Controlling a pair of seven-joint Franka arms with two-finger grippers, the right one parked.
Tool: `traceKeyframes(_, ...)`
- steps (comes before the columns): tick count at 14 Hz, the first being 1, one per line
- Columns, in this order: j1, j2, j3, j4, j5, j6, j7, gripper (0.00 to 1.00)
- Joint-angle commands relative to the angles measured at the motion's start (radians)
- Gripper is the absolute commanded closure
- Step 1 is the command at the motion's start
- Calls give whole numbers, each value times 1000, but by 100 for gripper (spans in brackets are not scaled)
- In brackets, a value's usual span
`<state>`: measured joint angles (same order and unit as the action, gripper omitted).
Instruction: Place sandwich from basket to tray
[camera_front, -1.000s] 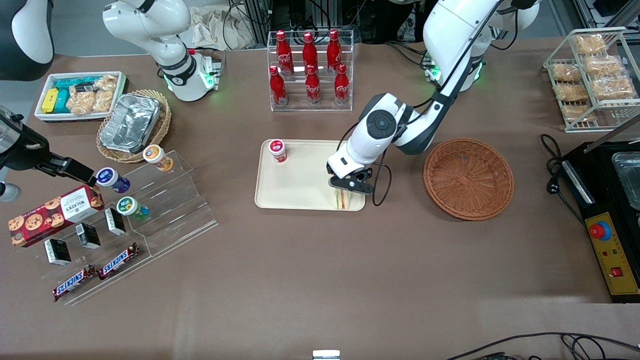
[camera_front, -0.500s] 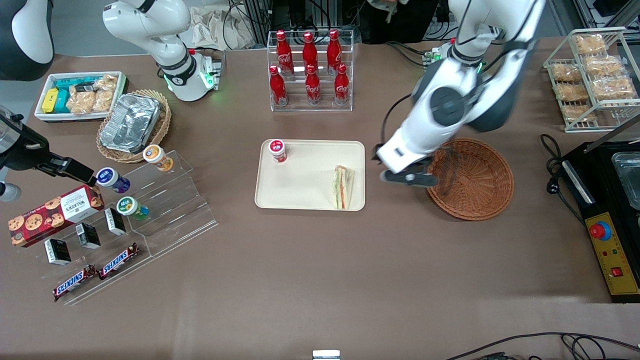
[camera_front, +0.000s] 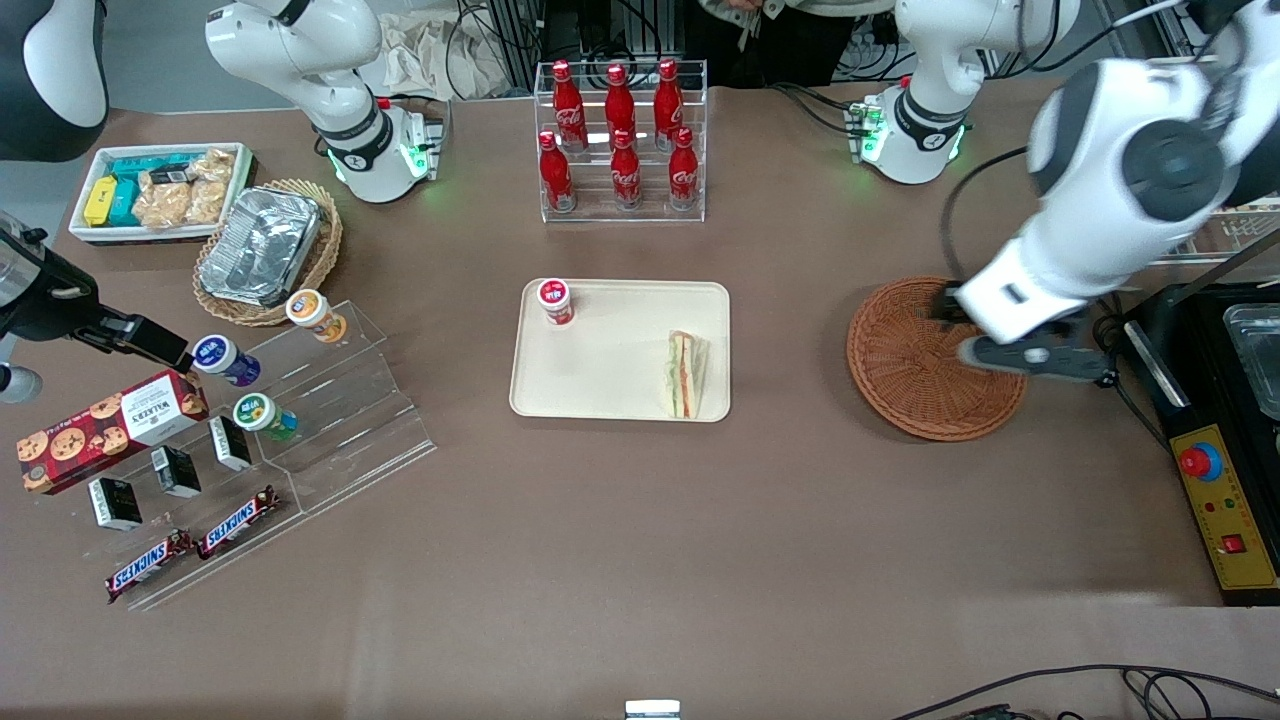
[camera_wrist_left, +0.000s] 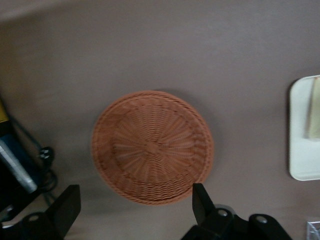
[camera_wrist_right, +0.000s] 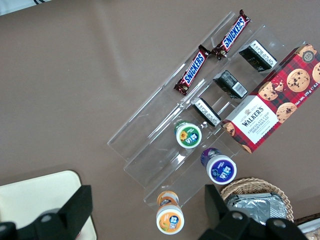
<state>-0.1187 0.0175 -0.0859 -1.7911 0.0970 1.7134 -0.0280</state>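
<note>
The sandwich (camera_front: 685, 375), a pale bread wedge with orange and green filling, lies on the cream tray (camera_front: 600, 370), at the tray's corner nearest the basket and the front camera. The reddish-brown wicker basket (camera_front: 925, 370) is empty and stands beside the tray toward the working arm's end; it also shows in the left wrist view (camera_wrist_left: 152, 147). My left gripper (camera_front: 1040, 358) is open and empty, high above the basket's rim on the side away from the tray. The left wrist view shows its black fingers (camera_wrist_left: 202, 202) spread wide, and the tray's edge (camera_wrist_left: 300, 160) with a strip of the sandwich (camera_wrist_left: 314, 110).
A small red-lidded cup (camera_front: 554, 300) stands on the tray's corner farthest from the sandwich. A rack of red cola bottles (camera_front: 620, 140) stands farther from the camera. A black machine (camera_front: 1215, 420) and a wire rack of bagged pastries (camera_front: 1180, 150) lie at the working arm's end.
My left gripper let go of the sandwich on the tray, rose and swung away over the basket toward the working arm's end. The sandwich stays on the tray.
</note>
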Motion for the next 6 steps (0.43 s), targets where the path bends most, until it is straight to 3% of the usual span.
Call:
traceKeyframes(1, 74, -33, -14, 25, 23, -70, 26, 1)
traceKeyframes(6, 186, -16, -18, 209, -38, -230, 143, 0)
